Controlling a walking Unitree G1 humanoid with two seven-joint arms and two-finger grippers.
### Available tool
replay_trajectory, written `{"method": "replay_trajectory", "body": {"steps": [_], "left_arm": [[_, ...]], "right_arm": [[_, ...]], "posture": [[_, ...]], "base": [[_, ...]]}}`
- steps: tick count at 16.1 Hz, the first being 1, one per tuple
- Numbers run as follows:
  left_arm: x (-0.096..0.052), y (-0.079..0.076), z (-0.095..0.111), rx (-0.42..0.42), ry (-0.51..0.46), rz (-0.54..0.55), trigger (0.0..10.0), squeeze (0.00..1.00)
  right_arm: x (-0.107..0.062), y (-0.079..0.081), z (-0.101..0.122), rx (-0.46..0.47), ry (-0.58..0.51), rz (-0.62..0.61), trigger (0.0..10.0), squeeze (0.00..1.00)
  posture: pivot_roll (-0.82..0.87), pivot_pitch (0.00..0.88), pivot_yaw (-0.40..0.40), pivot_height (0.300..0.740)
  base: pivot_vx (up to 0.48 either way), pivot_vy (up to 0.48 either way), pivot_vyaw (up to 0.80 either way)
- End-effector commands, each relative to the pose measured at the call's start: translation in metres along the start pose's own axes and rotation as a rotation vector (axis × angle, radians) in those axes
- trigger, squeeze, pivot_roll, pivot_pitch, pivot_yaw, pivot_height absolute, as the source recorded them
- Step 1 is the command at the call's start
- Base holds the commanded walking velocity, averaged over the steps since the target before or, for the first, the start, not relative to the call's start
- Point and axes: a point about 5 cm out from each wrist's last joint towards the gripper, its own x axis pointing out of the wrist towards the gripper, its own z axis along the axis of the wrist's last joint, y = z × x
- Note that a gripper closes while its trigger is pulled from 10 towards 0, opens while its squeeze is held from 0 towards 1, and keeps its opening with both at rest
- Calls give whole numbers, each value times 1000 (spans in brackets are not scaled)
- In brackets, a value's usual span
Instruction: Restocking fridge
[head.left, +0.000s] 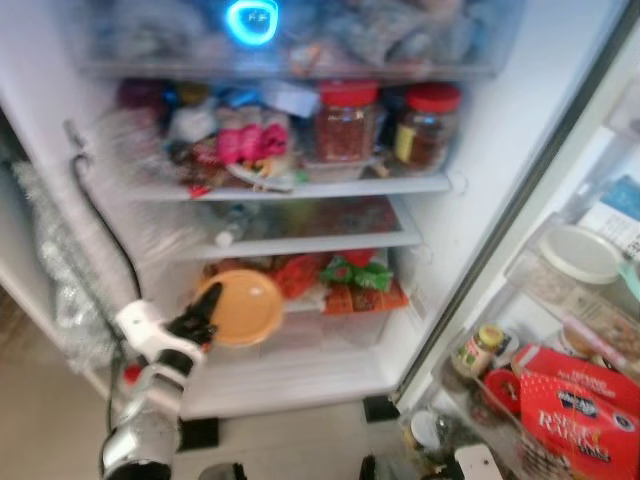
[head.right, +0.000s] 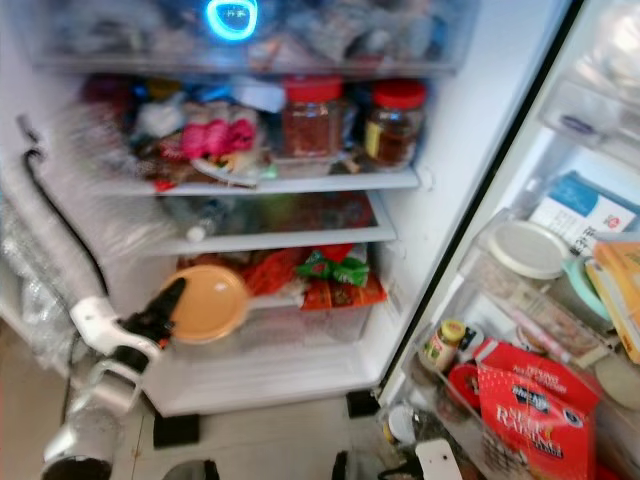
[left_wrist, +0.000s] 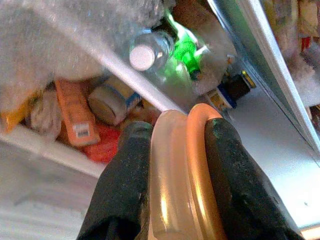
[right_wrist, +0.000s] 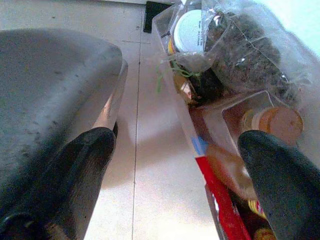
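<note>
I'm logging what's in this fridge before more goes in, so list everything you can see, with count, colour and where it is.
Red-lidded jars: two, reddish-brown contents, upper shelf, right side.
Pink packets: a bunch, pink, upper shelf, left of the jars.
Bottle: one, clear, lying on the middle shelf.
Green and red packets: several, lower shelf.
Round container: one, orange lid, at the lower shelf front.
Raisin box: one, red, door bin.
Small jar: one, yellow lid, door bin.
White-lidded tub: one, higher door bin.
Left gripper: shut on the container's rim.
Right gripper: open, low by the door bins.
</note>
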Motion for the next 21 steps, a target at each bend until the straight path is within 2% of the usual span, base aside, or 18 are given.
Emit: {"method": "replay_trajectory", "body": {"steps": [1,12,13,21], "left_arm": [[6,-13,-7,-24,30,-57,10000,0],[6,-16,-10,-32,50,-78,10000,0],[9,-21,-17,-35,95,-111,10000,0],[19,-27,-18,-43,102,-136,10000,0]], "right_arm": [[-1,-6,-1,9,5,-14,10000,0],[-1,-6,-1,0,8,-14,10000,0],[-1,-6,-2,17,8,-12,10000,0],[-1,-7,-1,3,11,-18,10000,0]], "posture": [[-104,0,-48,631],[-103,0,-49,631],[-102,0,-49,631],[-109,0,-49,631]], "base": [[292,0,0],[288,0,0],[285,0,0],[270,0,0]]}}
